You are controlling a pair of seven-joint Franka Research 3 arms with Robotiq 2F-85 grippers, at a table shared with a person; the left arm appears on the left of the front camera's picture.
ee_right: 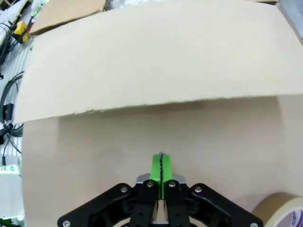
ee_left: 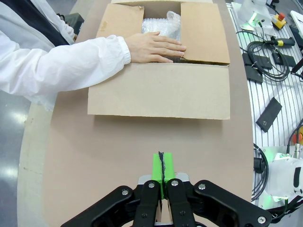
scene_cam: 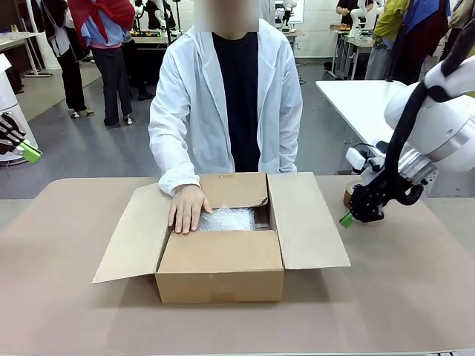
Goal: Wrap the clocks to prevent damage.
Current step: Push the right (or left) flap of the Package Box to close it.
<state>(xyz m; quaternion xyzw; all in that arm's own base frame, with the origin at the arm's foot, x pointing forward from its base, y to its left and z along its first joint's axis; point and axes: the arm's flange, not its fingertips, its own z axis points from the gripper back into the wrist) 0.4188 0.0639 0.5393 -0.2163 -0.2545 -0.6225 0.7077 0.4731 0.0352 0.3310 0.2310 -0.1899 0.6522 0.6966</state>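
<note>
Table surface: the flat, tan-brown table (scene_cam: pixel 59 245) carries every item. All positions below are given from the open brown cardboard box (scene_cam: pixel 220 274), which stands at the table's middle with its flaps spread.

Person: a person in a white lab coat stands at the far side of the box. The person's hand (scene_cam: pixel 188 209) lies flat, fingers together, over the box's left rim and onto the contents.

Task item: the whitish, pillow-like bundle of clocks in clear bubble wrap (scene_cam: pixel 226 219) lies inside the box, low against its far wall and partly under that hand. No clock face is visible.

Grippers: the right gripper (scene_cam: pixel 346 219) hangs just off the box's right flap, above the table and apart from the flap. The left gripper (scene_cam: pixel 31 153) sits well to the left of the box, raised. In both wrist views the green pads press together with nothing between them, so both grippers are fully closed and empty.

Tape: a brown tape roll (scene_cam: pixel 348 194) stands on the table to the right of the box, just behind the right gripper.

Step in hand, as judged: wrapping appears complete, and the bundle is at the seating stage. The next move likely calls for the hand to clear the opening and the flaps to fold in. A gripper must part its pads before taking the tape roll.
</note>
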